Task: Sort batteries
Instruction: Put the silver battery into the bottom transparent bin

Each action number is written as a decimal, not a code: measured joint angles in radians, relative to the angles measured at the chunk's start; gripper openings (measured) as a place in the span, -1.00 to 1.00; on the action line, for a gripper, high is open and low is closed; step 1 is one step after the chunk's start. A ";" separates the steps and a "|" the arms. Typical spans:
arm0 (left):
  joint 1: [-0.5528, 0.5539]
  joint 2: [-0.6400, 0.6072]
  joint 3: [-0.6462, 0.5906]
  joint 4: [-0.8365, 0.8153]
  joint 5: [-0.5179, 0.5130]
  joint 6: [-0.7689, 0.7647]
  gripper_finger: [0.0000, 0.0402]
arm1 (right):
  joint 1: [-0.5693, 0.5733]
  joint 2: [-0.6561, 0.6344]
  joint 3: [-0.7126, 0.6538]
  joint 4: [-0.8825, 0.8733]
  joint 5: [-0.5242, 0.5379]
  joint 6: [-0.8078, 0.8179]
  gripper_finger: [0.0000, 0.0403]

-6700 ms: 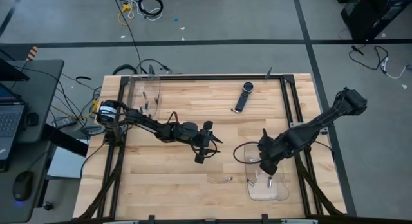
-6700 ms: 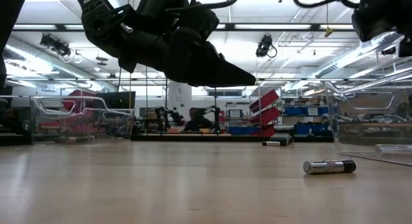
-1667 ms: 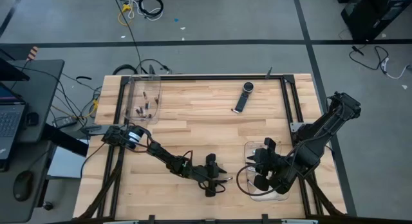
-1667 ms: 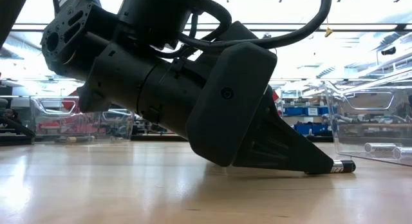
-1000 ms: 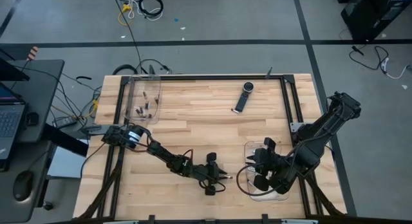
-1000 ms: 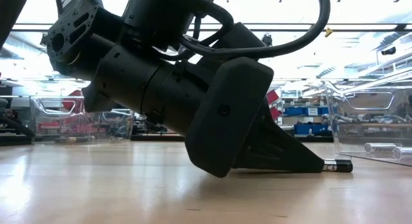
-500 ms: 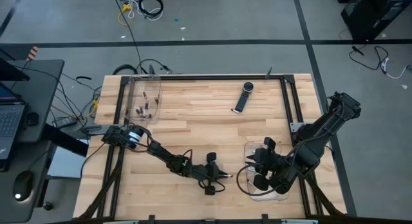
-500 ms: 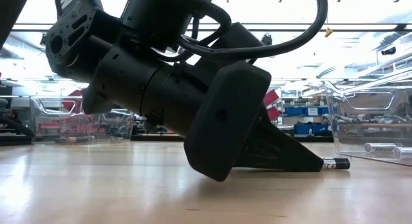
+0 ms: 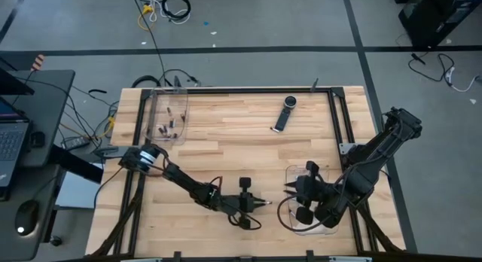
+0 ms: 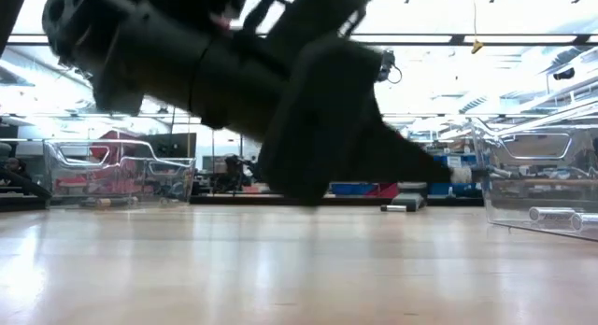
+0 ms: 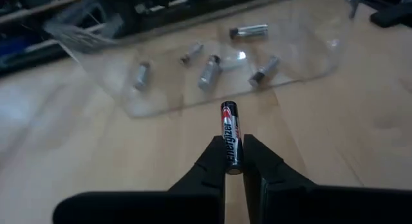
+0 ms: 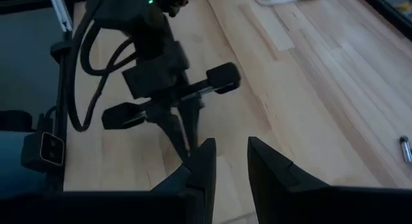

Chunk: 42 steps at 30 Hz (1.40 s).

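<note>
My left gripper is near the table's front edge, just left of a clear tray, and is shut on one battery. The low view shows the gripper lifted above the wood. In the left wrist view the tray lies ahead with several batteries on its floor. My right gripper hangs open over the tray's left edge and points at the left gripper. A second clear tray at the far left holds several small batteries. My left gripper pinches the battery's rear end between its two fingertips. The battery lies along the fingers, and most of its length sticks out beyond them toward the tray. The fingers come from the table's left, slanting slightly down. The battery is lifted clear of the table.
A long black remote-like device lies at the far middle of the table, small in the low view. Batteries show through the right tray's wall. Bare wood lies between the two trays. Black frame rails run along the table's edges.
My left gripper has risen from the table and rolled at the wrist. The battery, which lay on the wood at its fingertips, has come up with it and hangs clear of the table. My right gripper has moved up and sideways.
</note>
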 joint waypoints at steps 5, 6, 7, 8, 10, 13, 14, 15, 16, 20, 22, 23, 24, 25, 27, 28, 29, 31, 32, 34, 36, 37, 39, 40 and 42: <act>-0.001 -0.058 0.000 -0.008 -0.043 0.093 -0.91 | 0.000 0.000 -0.043 0.103 0.018 -0.091 -0.63; -0.001 -0.069 0.000 -0.008 -0.059 0.116 -0.90 | 0.000 0.000 -0.054 0.123 0.017 -0.107 -0.63; -0.001 -0.078 0.001 -0.011 -0.080 0.136 -0.90 | 0.000 0.000 -0.064 0.138 0.017 -0.120 -0.63; -0.001 -0.089 0.002 -0.029 -0.098 0.156 -0.89 | 0.000 0.000 -0.074 0.151 0.017 -0.128 -0.63; 0.003 -0.103 -0.005 -0.051 -0.144 0.200 -0.89 | 0.000 0.000 -0.096 0.180 0.017 -0.136 -0.63; 0.011 -0.125 -0.024 -0.060 -0.194 0.220 -0.88 | 0.000 0.000 -0.128 0.212 0.017 -0.139 -0.63; 0.012 -0.137 -0.030 -0.055 -0.196 0.220 -0.88 | 0.000 0.001 -0.138 0.222 0.017 -0.139 -0.63; 0.012 -0.150 -0.036 -0.044 -0.191 0.220 -0.88 | 0.000 0.001 -0.148 0.232 0.017 -0.139 -0.63; 0.012 -0.164 -0.041 -0.034 -0.178 0.221 -0.88 | 0.000 0.001 -0.157 0.244 0.017 -0.142 -0.63; 0.010 -0.208 -0.080 0.063 -0.112 0.245 -0.88 | 0.011 0.001 -0.194 0.344 0.027 -0.220 -0.63; 0.011 -0.232 -0.117 0.140 -0.064 0.248 -0.88 | 0.016 0.001 -0.202 0.388 0.048 -0.265 -0.63; 0.013 -0.242 -0.134 0.188 -0.034 0.248 -0.88 | 0.019 0.001 -0.203 0.399 0.063 -0.281 -0.63; 0.016 -0.250 -0.153 0.238 -0.009 0.247 -0.88 | 0.021 0.001 -0.203 0.409 0.076 -0.299 -0.63; 0.017 -0.256 -0.173 0.288 0.019 0.246 -0.88 | 0.024 0.001 -0.203 0.420 0.089 -0.317 -0.63; 0.019 -0.257 -0.200 0.373 0.059 0.242 -0.88 | 0.024 0.001 -0.203 0.444 0.118 -0.357 -0.63; 0.019 -0.256 -0.208 0.406 0.076 0.241 -0.88 | 0.024 0.001 -0.203 0.462 0.127 -0.379 -0.63; 0.019 -0.256 -0.211 0.426 0.094 0.240 -0.88 | 0.024 0.001 -0.203 0.479 0.133 -0.401 -0.63; 0.019 -0.257 -0.208 0.434 0.108 0.242 -0.88 | 0.012 0.001 -0.203 0.511 0.139 -0.445 -0.62; 0.019 -0.257 -0.206 0.433 0.109 0.244 -0.88 | 0.006 0.001 -0.203 0.530 0.139 -0.467 -0.61; 0.019 -0.257 -0.206 0.426 0.109 0.244 -0.88 | -0.005 0.001 -0.203 0.563 0.140 -0.508 -0.58; 0.019 -0.257 -0.206 0.426 0.109 0.244 -0.88 | -0.012 0.001 -0.203 0.592 0.141 -0.541 -0.54; 0.019 -0.257 -0.206 0.427 0.109 0.245 -0.88 | -0.016 0.001 -0.203 0.601 0.140 -0.550 -0.51; 0.021 -0.257 -0.206 0.429 0.109 0.246 -0.89 | -0.022 0.001 -0.203 0.610 0.136 -0.563 -0.45; 0.023 -0.257 -0.206 0.435 0.109 0.246 -0.89 | -0.024 0.001 -0.203 0.612 0.136 -0.565 -0.42; 0.029 -0.257 -0.206 0.447 0.109 0.246 -0.89 | -0.026 0.001 -0.203 0.613 0.135 -0.565 -0.37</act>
